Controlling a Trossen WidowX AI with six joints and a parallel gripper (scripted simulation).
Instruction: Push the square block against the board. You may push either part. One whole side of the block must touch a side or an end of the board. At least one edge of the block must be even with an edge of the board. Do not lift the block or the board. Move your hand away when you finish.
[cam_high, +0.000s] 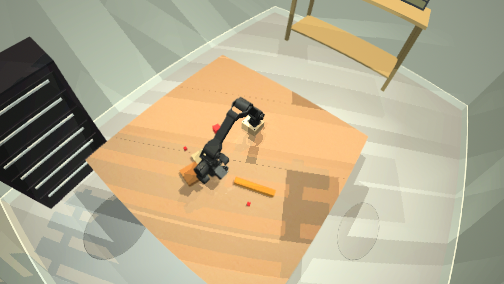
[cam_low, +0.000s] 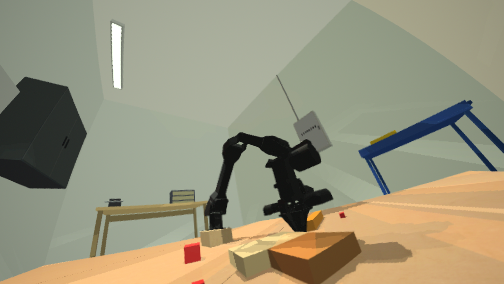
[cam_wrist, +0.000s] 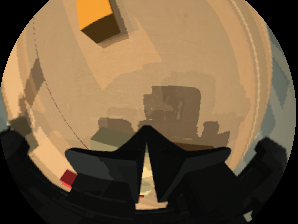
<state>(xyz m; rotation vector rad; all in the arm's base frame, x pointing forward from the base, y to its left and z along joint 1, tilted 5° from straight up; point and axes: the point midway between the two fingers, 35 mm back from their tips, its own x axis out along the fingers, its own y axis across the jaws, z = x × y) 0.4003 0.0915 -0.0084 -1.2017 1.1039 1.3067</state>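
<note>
A cream flat block (cam_high: 197, 156) (cam_low: 250, 252) and an orange-brown flat block (cam_high: 188, 174) (cam_low: 315, 250) lie side by side and look touching in the exterior view; their far edges are partly hidden. Their edges also show behind my fingers in the wrist view, cream (cam_wrist: 111, 137) at left and brown (cam_wrist: 192, 146) at right. My gripper (cam_low: 301, 229) (cam_wrist: 147, 128) is shut and empty, pointing down at the far side of the two blocks in the exterior view, with its tips low. Whether the tips touch a block or the table I cannot tell. In the top view the hand hides the tips.
A long orange bar (cam_high: 254, 186) (cam_low: 315, 220) (cam_wrist: 95, 15) lies apart from the two blocks. Small red cubes (cam_high: 248, 204) (cam_low: 342, 215) and a larger red one (cam_high: 216, 128) (cam_low: 192, 253) (cam_wrist: 68, 178) lie around. The arm stands on a pale base (cam_high: 252, 126) (cam_low: 216, 237).
</note>
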